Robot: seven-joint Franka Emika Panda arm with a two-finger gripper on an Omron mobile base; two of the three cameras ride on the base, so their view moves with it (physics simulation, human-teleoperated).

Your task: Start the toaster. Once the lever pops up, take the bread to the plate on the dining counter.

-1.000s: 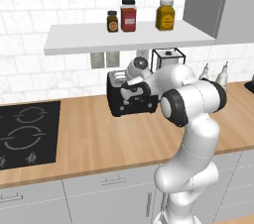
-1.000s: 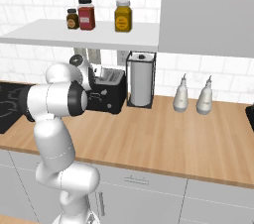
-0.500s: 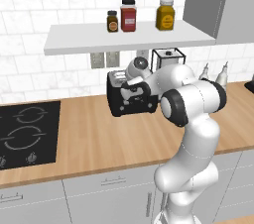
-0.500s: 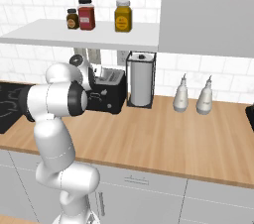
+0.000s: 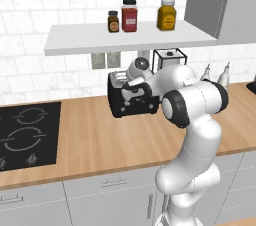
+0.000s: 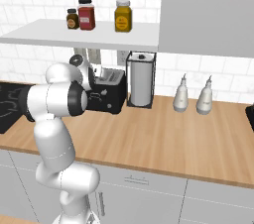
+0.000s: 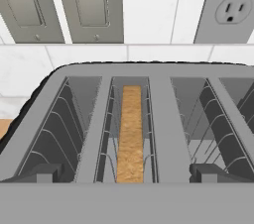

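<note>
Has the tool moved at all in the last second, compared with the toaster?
No. In the left base view the tool sits at the same spot over the toaster front as before, below the shelf.

My own arm covers part of the toaster [image 5: 131, 101] and my end effector [image 5: 136, 91] from both base cameras. Below my end effector, the bread [image 7: 131, 134] sits deep in its slot, lower part hidden. The toaster's right slots are cut off at the picture's edge.
</note>
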